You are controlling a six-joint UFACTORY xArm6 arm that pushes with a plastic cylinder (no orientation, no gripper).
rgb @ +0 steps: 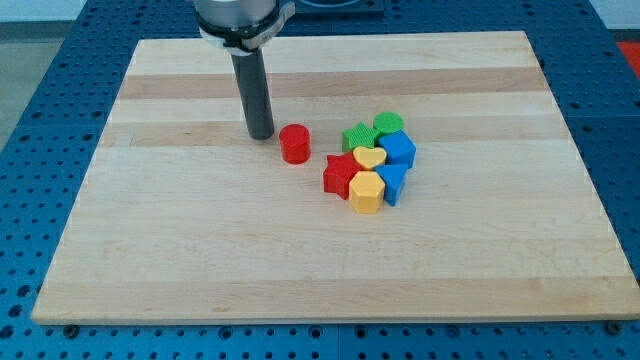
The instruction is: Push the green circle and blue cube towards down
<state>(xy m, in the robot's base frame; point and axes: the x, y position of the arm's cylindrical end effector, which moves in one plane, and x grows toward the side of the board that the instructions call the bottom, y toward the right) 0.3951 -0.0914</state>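
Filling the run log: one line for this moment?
my tip left of red cylinder | green circle, blue cube in cluster, untouched | push not begun

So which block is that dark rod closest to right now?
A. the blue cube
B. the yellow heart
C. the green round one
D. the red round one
D: my tip stands just to the view's left of the red cylinder, which sits alone, while the green circle, yellow heart and blue cube are packed in the cluster further to the view's right.
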